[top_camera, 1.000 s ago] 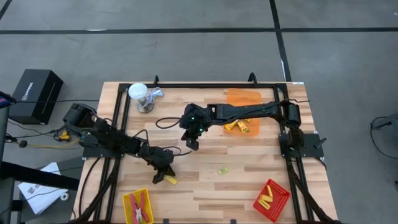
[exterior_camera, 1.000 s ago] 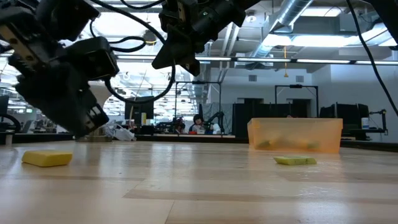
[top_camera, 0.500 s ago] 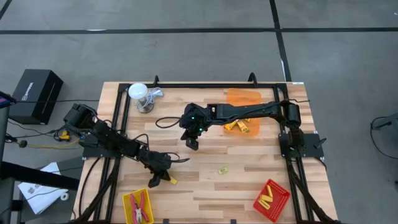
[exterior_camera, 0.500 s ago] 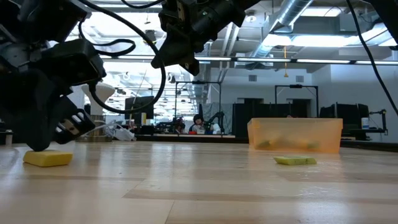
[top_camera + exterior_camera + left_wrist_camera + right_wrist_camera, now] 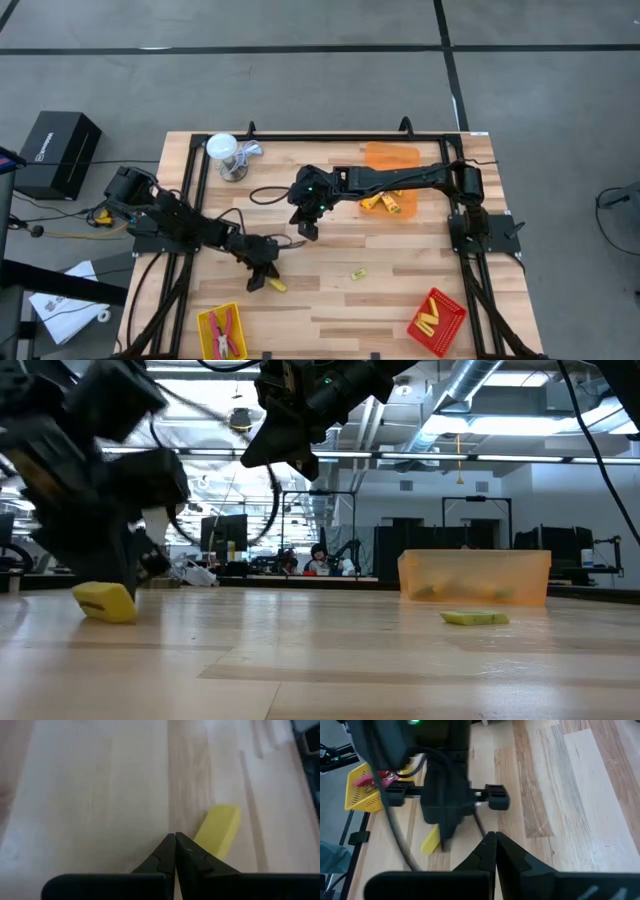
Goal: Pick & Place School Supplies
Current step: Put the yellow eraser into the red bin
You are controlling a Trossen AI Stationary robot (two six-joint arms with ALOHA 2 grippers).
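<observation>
Here, yellow tray (image 5: 204,324) holding red-handled tools (image 5: 226,333), red tray (image 5: 449,335) holding yellow sticks (image 5: 430,315)

No legible text in any view.
Black box (image 5: 57,152) on the floor left of the table carries a small white logo or wording, too small to read. No readable labels on the yellow block (image 5: 218,830) or anything else on the table.
</observation>
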